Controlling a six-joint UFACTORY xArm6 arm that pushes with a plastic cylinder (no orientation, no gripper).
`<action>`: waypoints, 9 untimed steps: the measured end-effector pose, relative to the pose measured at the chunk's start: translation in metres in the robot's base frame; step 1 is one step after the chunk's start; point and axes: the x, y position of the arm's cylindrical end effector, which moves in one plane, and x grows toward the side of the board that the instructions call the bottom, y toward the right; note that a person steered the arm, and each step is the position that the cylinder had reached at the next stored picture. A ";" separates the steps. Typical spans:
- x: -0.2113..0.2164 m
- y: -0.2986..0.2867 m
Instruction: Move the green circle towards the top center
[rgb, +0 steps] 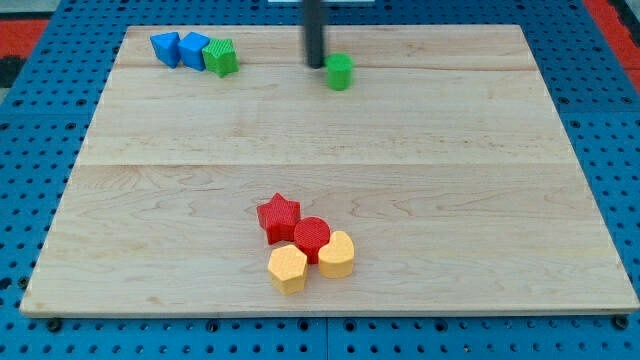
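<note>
Your green circle (340, 71) already sits near the top of the board (450, 200), just right of the centre line, so by the look of it the task is nearly finished or finished. What may be left is a small nudge toward the frame's left, and perhaps a touch higher, if you want it dead centre.

My tip (316, 65) stands just beside the circle, on its left; whether the two touch is too close to call. The rod has nothing to open or close: it grasps nothing and can only push. From that side a push would send the circle rightward, away from centre, so you would need to bring the tip round to the circle's right or lower side first.

In the upper left of the frame lie two blue blocks (178, 48) with a green block (221, 57) touching them, well apart from the circle. Near the bottom centre a red star (278, 216), a red circle (312, 237) and two yellow blocks (311, 261) huddle together, far from the work.
</note>
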 end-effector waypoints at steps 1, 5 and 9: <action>0.007 0.043; 0.073 0.023; 0.034 0.100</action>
